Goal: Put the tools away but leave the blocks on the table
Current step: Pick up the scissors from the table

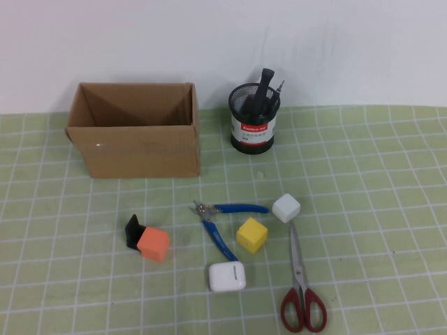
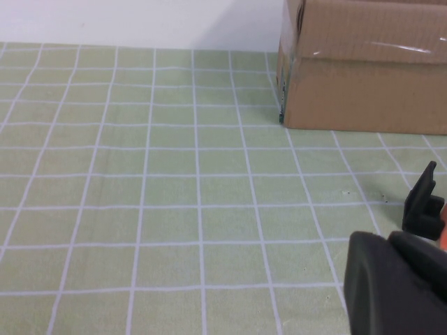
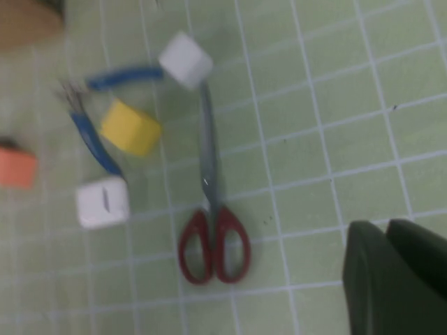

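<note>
Blue-handled pliers [image 1: 220, 223] lie open on the green mat [image 1: 377, 181], near a yellow block [image 1: 251, 235] and a white block [image 1: 286, 208]. Red-handled scissors [image 1: 302, 286] lie near the front edge, blades pointing at the white block. An orange block [image 1: 154, 244] sits to the left. Two black screwdrivers [image 1: 264, 87] stand in the mesh cup [image 1: 253, 118]. Neither arm shows in the high view. My left gripper [image 2: 391, 241] is shut and empty above the mat near the box. My right gripper [image 3: 386, 230] is shut and empty, to the side of the scissors [image 3: 213, 230].
An open cardboard box [image 1: 133, 129] stands at the back left. A white earbud case [image 1: 227, 276] lies in front of the yellow block. A small black piece [image 1: 133, 230] leans against the orange block. White wall behind.
</note>
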